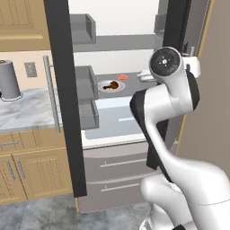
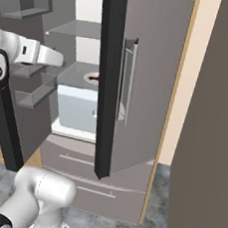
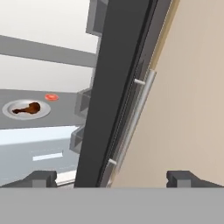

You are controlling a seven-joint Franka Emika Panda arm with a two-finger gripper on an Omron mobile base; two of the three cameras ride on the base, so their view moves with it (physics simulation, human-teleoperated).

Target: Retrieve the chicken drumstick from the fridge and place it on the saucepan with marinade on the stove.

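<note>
The fridge (image 1: pixel 112 161) stands open, showing its white interior. On a grey shelf inside, the chicken drumstick (image 1: pixel 112 85) (image 2: pixel 92 77) (image 3: pixel 28 108), a small dark reddish-brown lump, lies on a round pale plate (image 3: pixel 13 114). My gripper (image 3: pixel 113 179) is open and holds nothing. It hovers in front of the fridge, facing the dark edge of the right door (image 3: pixel 113 87), with the drumstick farther in and to its left. The saucepan, the marinade and the stove are out of view.
A small flat red-orange item (image 1: pixel 122 77) (image 3: pixel 51 97) lies behind the plate. The left door (image 1: pixel 63 99) with grey bins swings out at the left. The right door's bar handle (image 2: pixel 125 82) is close by. A marble counter (image 1: pixel 27 110) with a grey cylinder (image 1: pixel 9 81) is at the left.
</note>
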